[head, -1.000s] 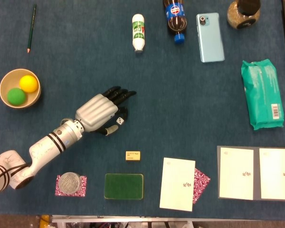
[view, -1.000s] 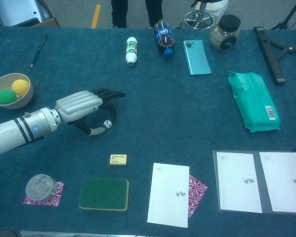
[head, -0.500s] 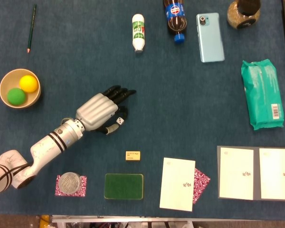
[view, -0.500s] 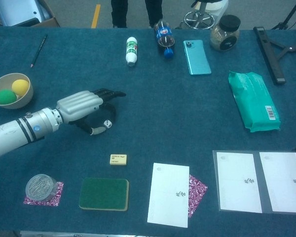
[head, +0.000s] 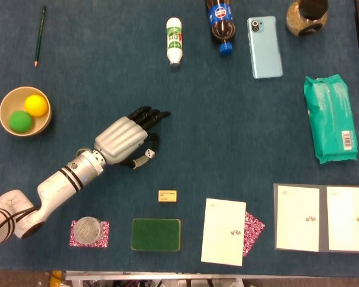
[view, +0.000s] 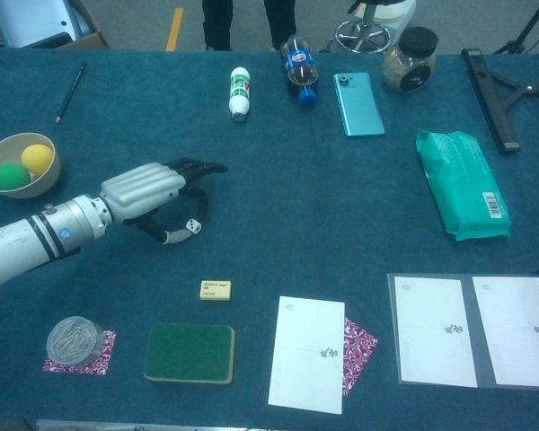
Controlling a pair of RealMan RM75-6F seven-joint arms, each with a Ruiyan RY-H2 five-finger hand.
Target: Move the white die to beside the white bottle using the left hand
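The white die (head: 148, 154) (view: 192, 227) sits under my left hand (head: 124, 139) (view: 153, 191), pinched between the thumb and a dark finger that curls down onto it. It looks slightly tilted in the chest view. The other fingers stretch out flat above it, pointing to the upper right. The white bottle (head: 175, 40) (view: 240, 92), with a green and red label, lies on its side at the far edge of the table, well beyond the hand. My right hand does not show in either view.
A cola bottle (head: 220, 21), a phone (head: 264, 47) and a jar (head: 306, 17) lie right of the white bottle. A bowl with two balls (head: 25, 111) is left of the hand. In front lie an eraser (head: 167, 195), green sponge (head: 156, 234) and cards (head: 224, 231).
The left hand has stayed in place with the die between thumb and finger; the die now looks a little tilted. Nothing else has moved.
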